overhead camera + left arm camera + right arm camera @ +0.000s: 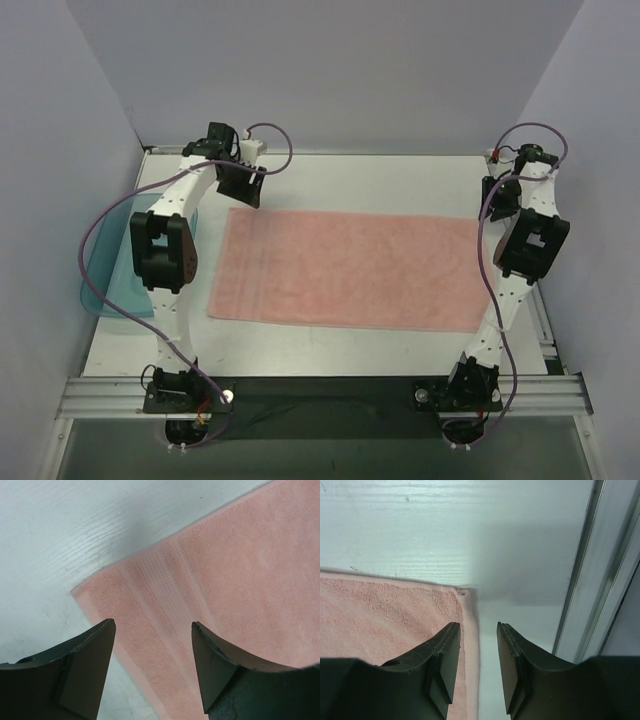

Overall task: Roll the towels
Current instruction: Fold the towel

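We are seeing the towel (pixel 240 580) running under the fingers (pixel 85 670) of our left claw (pixel 152 625) and off the frame beyond; our arm (pixel 165 250) is hiding much of the tray (pixel 98 285).

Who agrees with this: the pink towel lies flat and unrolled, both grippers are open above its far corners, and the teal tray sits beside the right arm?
One point is wrong: the teal tray sits beside the left arm, as the top external view shows. The rest holds: the towel lies flat, unrolled, with the left gripper and right gripper open above its far corners.
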{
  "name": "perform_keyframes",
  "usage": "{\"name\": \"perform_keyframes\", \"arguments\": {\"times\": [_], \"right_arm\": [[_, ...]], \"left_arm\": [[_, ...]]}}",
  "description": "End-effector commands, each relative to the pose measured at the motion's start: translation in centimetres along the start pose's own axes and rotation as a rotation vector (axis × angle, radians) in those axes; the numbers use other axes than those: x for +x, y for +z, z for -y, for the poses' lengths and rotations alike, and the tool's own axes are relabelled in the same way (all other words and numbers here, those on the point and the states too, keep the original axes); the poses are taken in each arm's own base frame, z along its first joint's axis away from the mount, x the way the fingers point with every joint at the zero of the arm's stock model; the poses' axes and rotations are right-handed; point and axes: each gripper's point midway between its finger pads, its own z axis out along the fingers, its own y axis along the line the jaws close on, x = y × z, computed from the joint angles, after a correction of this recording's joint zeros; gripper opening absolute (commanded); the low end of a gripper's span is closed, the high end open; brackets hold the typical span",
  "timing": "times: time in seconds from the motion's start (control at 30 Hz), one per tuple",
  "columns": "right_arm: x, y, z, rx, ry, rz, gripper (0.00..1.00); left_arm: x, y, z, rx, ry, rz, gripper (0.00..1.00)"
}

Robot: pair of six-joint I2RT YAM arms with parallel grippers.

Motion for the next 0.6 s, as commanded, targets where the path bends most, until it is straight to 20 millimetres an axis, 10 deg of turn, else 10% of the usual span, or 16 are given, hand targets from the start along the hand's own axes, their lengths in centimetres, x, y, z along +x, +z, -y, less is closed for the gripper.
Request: {"name": "perform_keyframes", "arguments": {"times": [0.0,0.57], "right_arm": [[-0.8,0.6,-0.7,-0.028,0.010,0.019,0.36],[-0.1,3.7,-1.7,-0.024,-0.057,-0.027,0.33]], "left_arm": [[-2.1,-0.5,-0.5,-0.034,0.018,0.059,0.73],[-0.6,0.4,-2.6,-0.079,0.003,0.017,0.73]]}}
